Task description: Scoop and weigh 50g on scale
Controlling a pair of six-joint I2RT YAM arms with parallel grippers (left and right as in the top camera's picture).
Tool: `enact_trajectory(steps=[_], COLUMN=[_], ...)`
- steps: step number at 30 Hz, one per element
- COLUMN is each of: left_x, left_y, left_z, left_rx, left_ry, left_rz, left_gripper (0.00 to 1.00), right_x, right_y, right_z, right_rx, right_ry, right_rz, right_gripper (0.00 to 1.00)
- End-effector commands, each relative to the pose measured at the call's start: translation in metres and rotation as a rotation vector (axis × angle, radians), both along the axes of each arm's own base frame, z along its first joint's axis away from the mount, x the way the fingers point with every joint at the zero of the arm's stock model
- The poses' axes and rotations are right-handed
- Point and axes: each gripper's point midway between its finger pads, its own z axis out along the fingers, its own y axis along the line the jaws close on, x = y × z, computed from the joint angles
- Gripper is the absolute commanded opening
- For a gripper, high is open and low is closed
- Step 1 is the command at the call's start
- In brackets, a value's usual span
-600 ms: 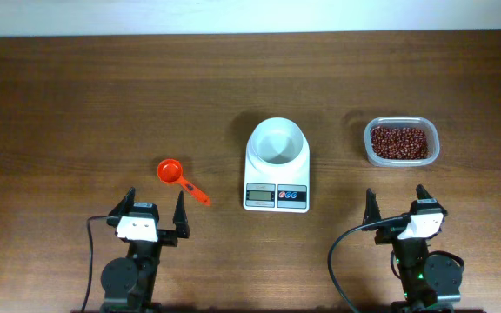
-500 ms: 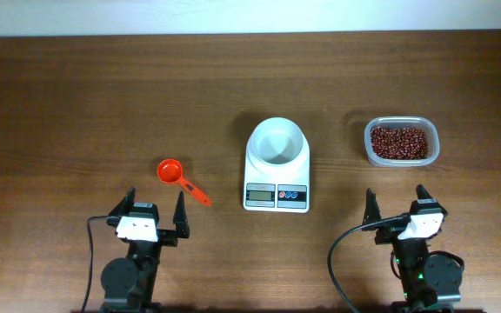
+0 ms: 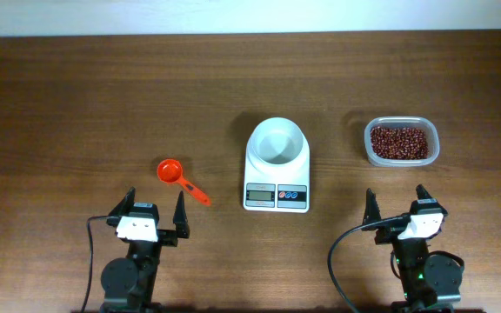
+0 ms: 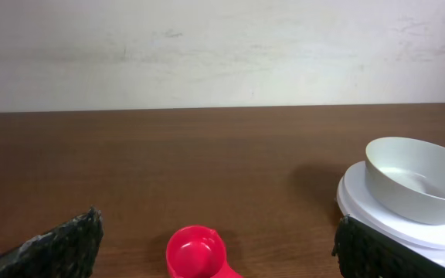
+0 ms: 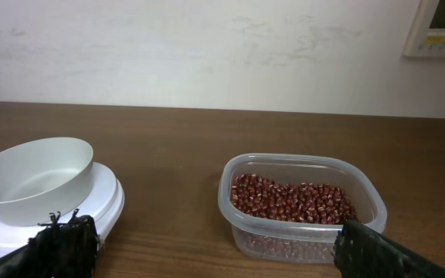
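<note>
Sitting mid-table, the white scale (image 3: 277, 184) carries a round bowl (image 3: 277, 142); left end effector (image 3: 156, 195) and right end effector (image 3: 396, 191) gape empty

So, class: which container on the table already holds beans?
The clear tub, right of the scale; the white bowl and the red scoop are empty.

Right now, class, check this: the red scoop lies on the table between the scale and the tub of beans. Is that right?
No. The red scoop lies on the table on the other side of the scale, away from the tub of beans. The overhead view shows it.
</note>
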Motion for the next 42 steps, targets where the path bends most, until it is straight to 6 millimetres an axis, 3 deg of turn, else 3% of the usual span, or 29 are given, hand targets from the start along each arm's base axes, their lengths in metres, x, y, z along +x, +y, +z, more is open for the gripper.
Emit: enact_trajectory(steps=[1, 26, 30, 38, 42], left_x=[0.0, 0.0, -0.005, -0.03, -0.028], left_y=[0.002, 0.0, -0.009, -0.008, -0.008], left_z=[-0.002, -0.001, 0.023, 0.069, 0.093], left_rx=[-0.009, -0.011, -0.015, -0.064, -0.117], left_ry=[0.004, -0.001, -0.033, 0.043, 0.192], left_rz=[0.01, -0.003, -0.054, -0.048, -0.035], left_gripper=[0.99, 0.99, 0.99, 0.99, 0.99], right_x=[0.0, 0.0, 0.0, 0.0, 0.0], right_y=[0.0, 0.0, 0.0, 0.0, 0.0], right_z=[-0.003, -0.003, -0.003, -0.003, -0.003], right_rx=[0.006, 0.006, 0.006, 0.006, 0.006], right_ry=[0.008, 0.008, 0.008, 0.008, 0.008], right_rz=[-0.002, -0.002, -0.002, -0.002, -0.002], right_gripper=[0.99, 0.99, 0.99, 0.99, 0.99])
